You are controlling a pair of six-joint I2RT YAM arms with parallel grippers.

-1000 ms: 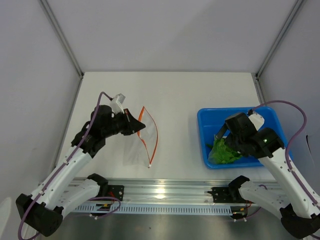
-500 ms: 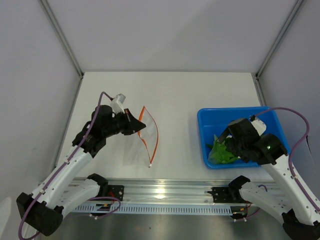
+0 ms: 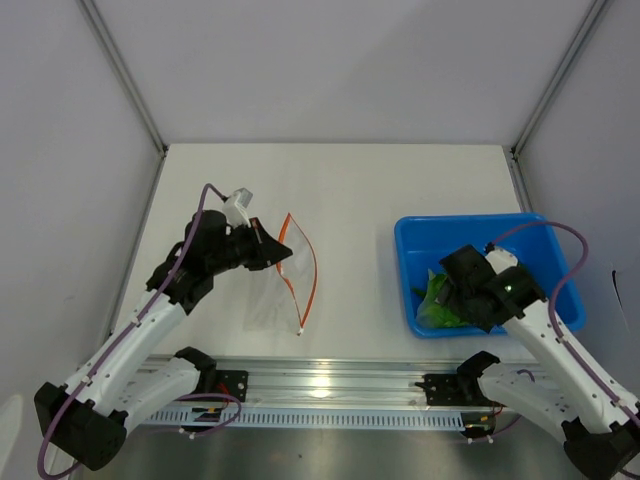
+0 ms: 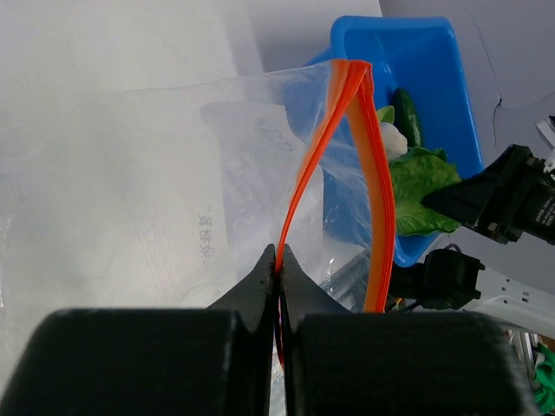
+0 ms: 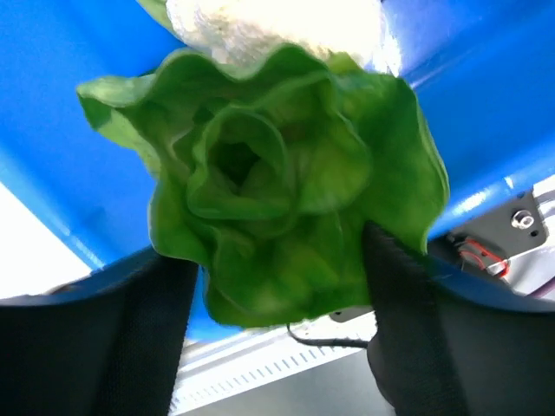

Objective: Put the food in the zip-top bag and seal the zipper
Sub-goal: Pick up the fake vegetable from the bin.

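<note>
green leafy food [image 5: 260,156] lies in the near left corner of the blue bin [image 3: 470,225], between the spread fingers of the right hand [image 5: 277,269]; whether they grip it cannot be told. left hand [image 4: 279,260], clenched on one lip of the zipper [image 4: 316,147], holds the zip-top bag [image 4: 130,191] agape on the tabletop [image 3: 350,180].

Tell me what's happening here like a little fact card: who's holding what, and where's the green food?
Left gripper: shut, pinching one side of the zipper
Zip-top bag: on the table, mouth open, no food seen inside
Right gripper: fingers on either side of the leafy vegetable; firm grip unclear
Leafy vegetable: in the blue bin
Dark green piece: also in the blue bin
</note>
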